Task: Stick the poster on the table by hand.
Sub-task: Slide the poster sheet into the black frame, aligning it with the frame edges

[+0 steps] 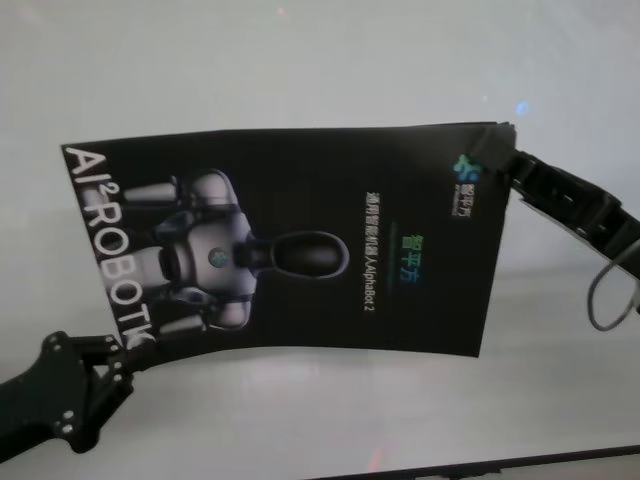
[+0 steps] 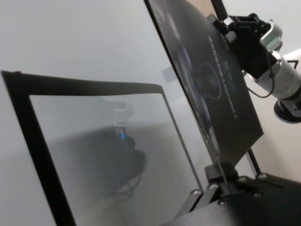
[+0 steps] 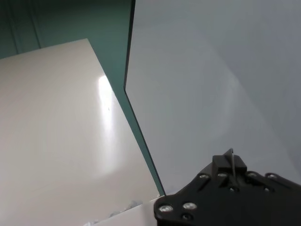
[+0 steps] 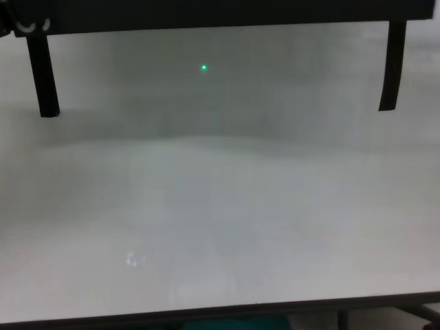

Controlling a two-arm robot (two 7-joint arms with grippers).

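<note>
The table (image 1: 300,60) fills nearly everything here: a wide, smooth, matte white-grey surface, its thin dark front edge running along the bottom of the chest view. Above it hangs the poster (image 1: 300,240), a large, thin, glossy black sheet held clear of the tabletop, with white lettering down one side, a silver-grey robot picture in the middle and a small green-blue logo near the far corner. It bows a little along its lower edge. In the chest view only its bottom edge shows at the very top of the picture, and two narrow black tape strips (image 4: 44,75) show below it, one near each end, stuck to the table.

On the robot's left, the left gripper (image 1: 118,352), black and angular with small screws, pinches the poster's near corner by the lettering; the left wrist view shows the sheet's edge caught between its pressed fingers (image 2: 221,172). On the robot's right, the right gripper (image 1: 508,165) clamps the opposite far corner, a thin grey cable looping off its arm. In the right wrist view the poster is almost wholly cut off; only a sliver of edge sits in the closed fingertips (image 3: 229,164).
</note>
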